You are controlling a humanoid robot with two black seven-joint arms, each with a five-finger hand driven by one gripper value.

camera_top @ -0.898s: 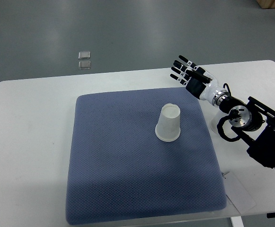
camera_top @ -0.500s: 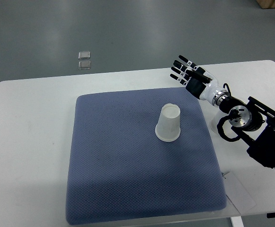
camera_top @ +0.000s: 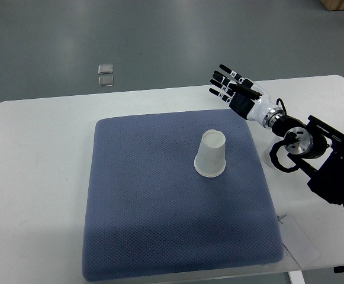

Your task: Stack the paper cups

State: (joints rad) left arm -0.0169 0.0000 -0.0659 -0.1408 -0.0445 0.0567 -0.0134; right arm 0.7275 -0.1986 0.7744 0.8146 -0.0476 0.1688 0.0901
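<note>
A white paper cup (camera_top: pixel 211 154) stands upside down, rim down, near the middle of a blue-grey mat (camera_top: pixel 160 236). It may be more than one cup nested together; I cannot tell. My right hand (camera_top: pixel 230 89) hovers above the mat's far right corner, up and right of the cup, with its fingers spread and nothing in them. The black right arm (camera_top: pixel 314 157) reaches in from the right edge. No left arm shows.
The mat lies on a white table (camera_top: pixel 35 177). Two small clear squares (camera_top: pixel 106 74) lie on the grey floor beyond the table's far edge. A white slip of paper (camera_top: pixel 299 236) sits by the mat's near right corner.
The right hand and forearm have shifted slightly up and to the left. The cup has not moved.
</note>
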